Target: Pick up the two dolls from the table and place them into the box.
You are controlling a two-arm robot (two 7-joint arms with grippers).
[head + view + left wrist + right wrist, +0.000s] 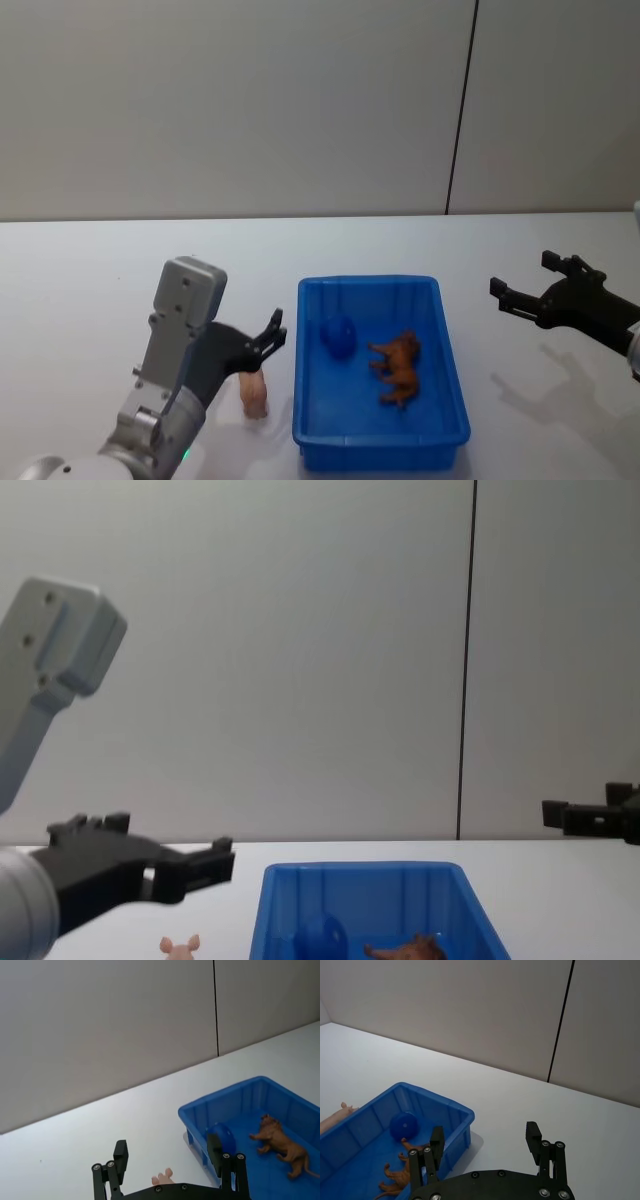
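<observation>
Inside the blue box, toward its right wall, the brown lion doll lies on its side. Its long axis runs roughly along the box's length, with the maned head toward the far wall, the hindquarters toward the near wall and the legs stretched toward the left wall. It is reddish-brown with a shaggy mane and thin legs. Next to it, close to the box's far-left corner, sits a dark blue rounded object, just apart from the lion's forelegs. Outside the box, just beside the near half of its left wall, the pink pig doll rests on the white table. It is pale pink and smooth, its long axis roughly parallel to that wall. In the chest view two small points stick up from it, but which way it faces cannot be told. The left gripper hangs over the pig, left of the box, its black fingers spread wide with nothing between them. It is clear of both the doll and the box rim. The right gripper is raised above the table well to the right of the box, level with its far end. Its fingers are also wide apart, holding nothing and touching nothing.
</observation>
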